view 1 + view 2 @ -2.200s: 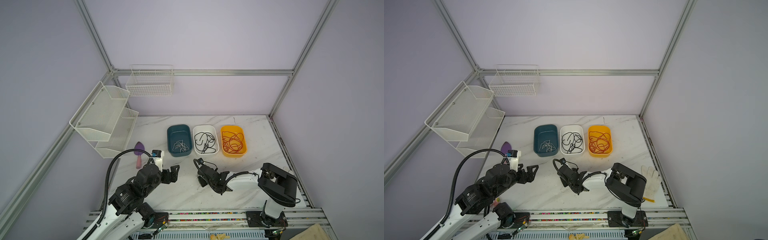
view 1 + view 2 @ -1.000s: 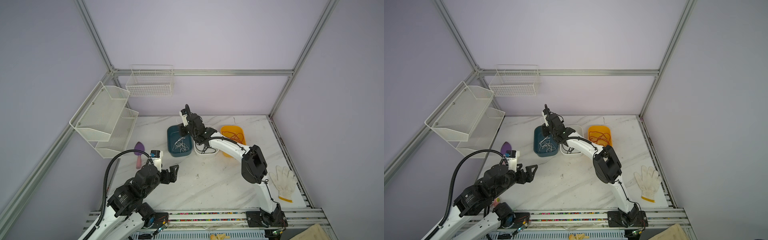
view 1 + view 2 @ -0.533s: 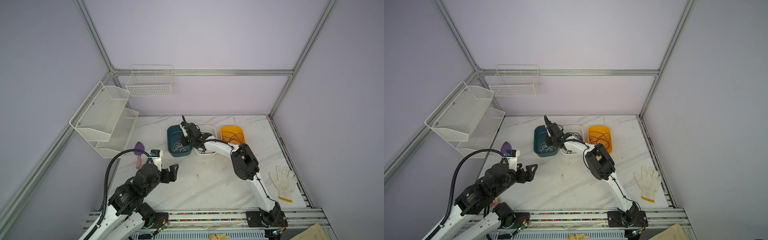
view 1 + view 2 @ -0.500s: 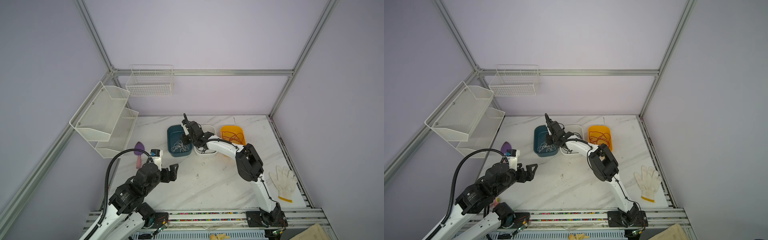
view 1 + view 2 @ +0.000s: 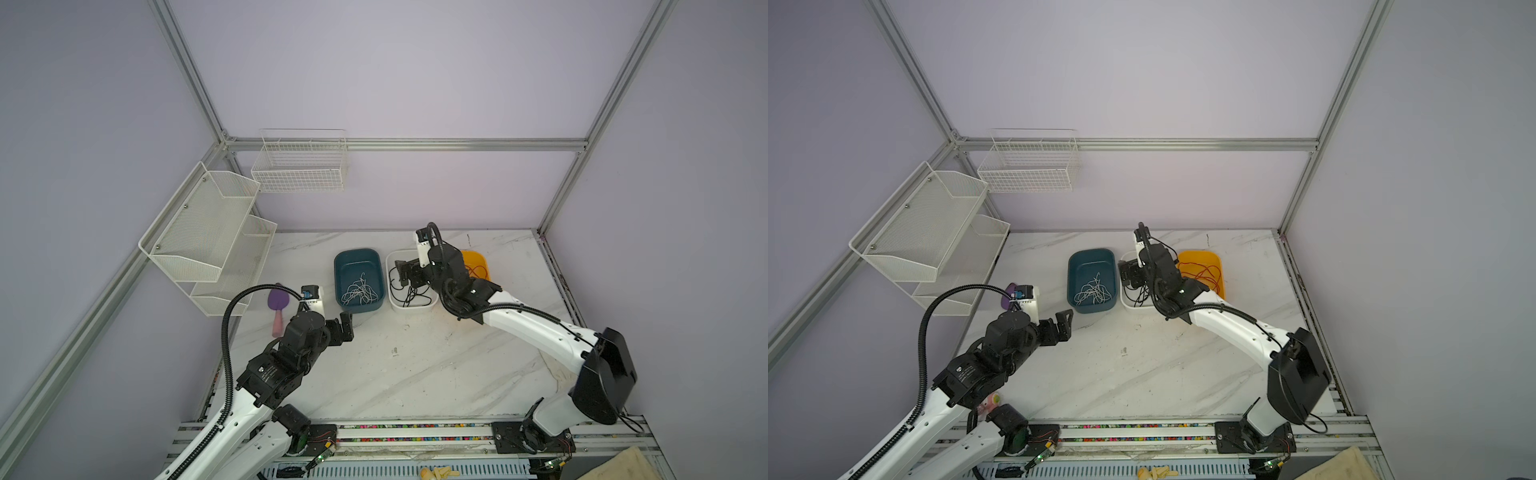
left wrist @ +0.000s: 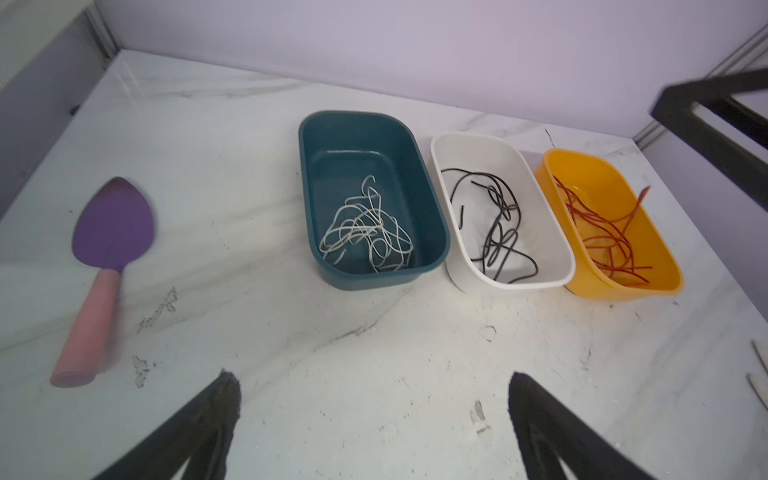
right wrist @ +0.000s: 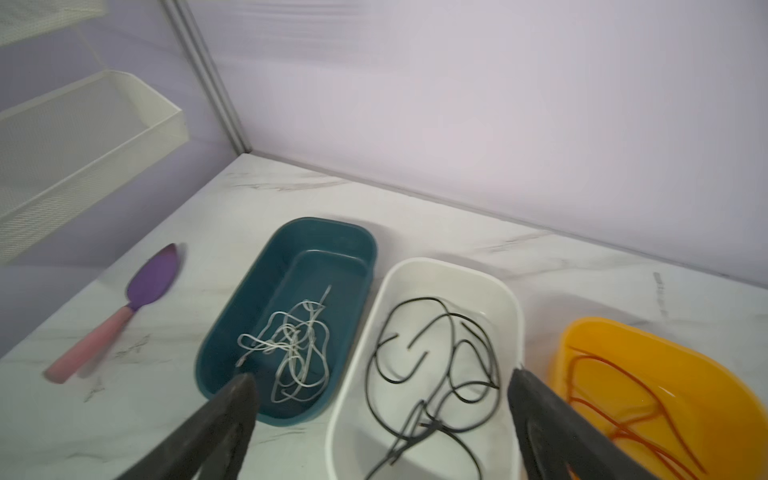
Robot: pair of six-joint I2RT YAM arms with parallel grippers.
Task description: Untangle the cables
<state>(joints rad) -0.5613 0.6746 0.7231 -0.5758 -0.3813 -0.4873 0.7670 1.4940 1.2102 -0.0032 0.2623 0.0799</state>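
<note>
The cables lie sorted in three bins at the back of the table. Thin white cables (image 6: 365, 237) sit in the teal bin (image 6: 307, 137), black cables (image 7: 449, 374) in the white bin (image 7: 515, 316), and orange-red cables (image 6: 606, 232) in the orange bin (image 6: 665, 286). My right gripper (image 7: 382, 376) hovers over the white bin (image 5: 415, 307), open and holding nothing; it shows in both top views (image 5: 401, 276) (image 5: 1129, 276). My left gripper (image 6: 374, 380) is open and empty above bare table, in front of the teal bin (image 5: 337, 266) and to its left (image 5: 343, 328).
A purple spatula with a pink handle (image 5: 277, 305) lies left of the teal bin. A white mesh shelf (image 5: 208, 232) stands at the left edge, and a wire basket (image 5: 299, 166) hangs on the back wall. The right arm's elbow (image 5: 602, 382) overhangs the table's front right.
The right gripper has shifted right, from over the teal bin's edge to over the white bin, and its jaws have opened. The left arm has hardly moved.
</note>
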